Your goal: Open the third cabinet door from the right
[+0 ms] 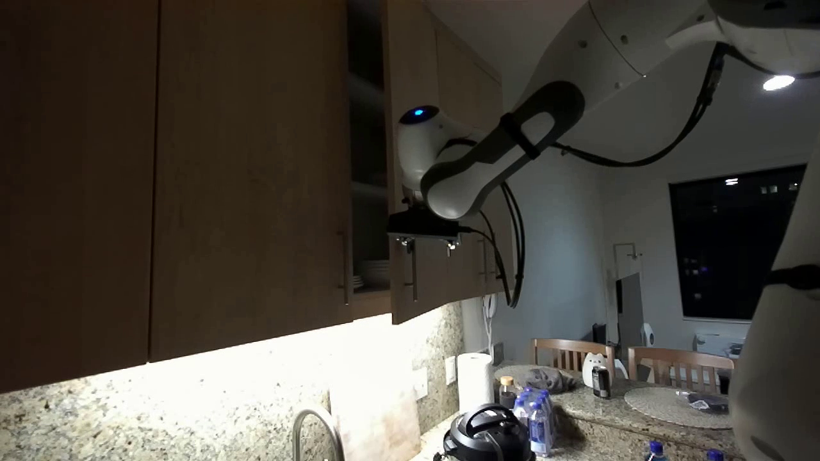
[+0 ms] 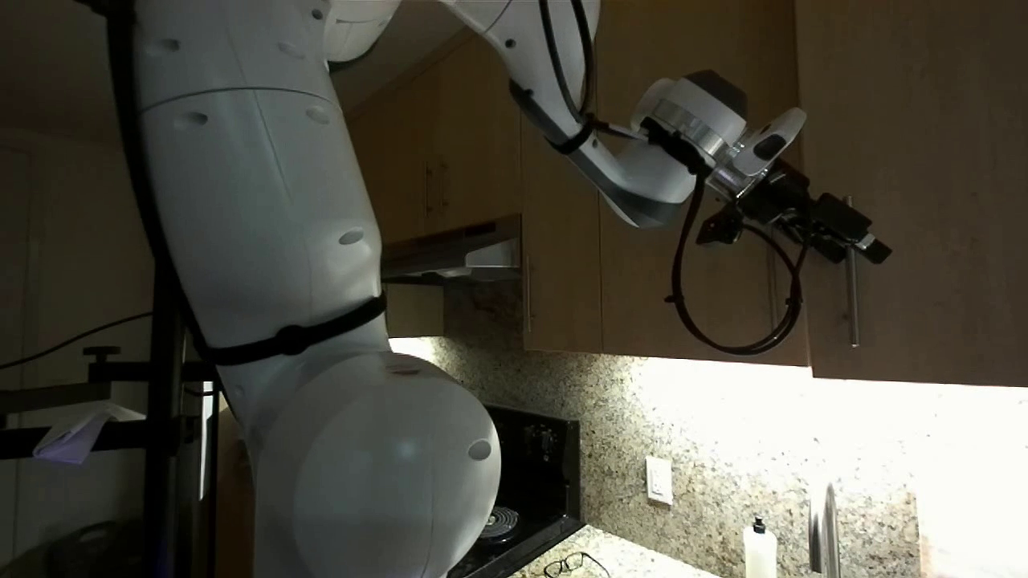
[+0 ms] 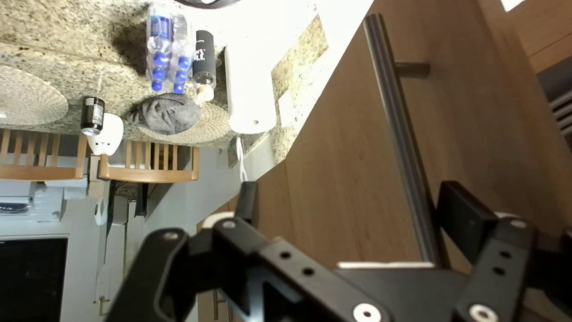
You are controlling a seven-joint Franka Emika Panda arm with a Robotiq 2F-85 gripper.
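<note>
The third cabinet door from the right stands ajar, with the gripper at its handle.

In an exterior view the dark cabinet opening shows just left of this door, stacked dishes standing at the bottom of it; across that opening, farther left of the door, is the closed neighbouring door. Low on the ajar door's left edge sits its slim metal bar handle; in the wrist view the jaws are spread wide and the bar runs between them, nearer one finger pad, though I cannot tell whether it touches. Below the door and to its right, in an exterior view, a paper towel roll and blue-capped bottles stand near each other.
</note>
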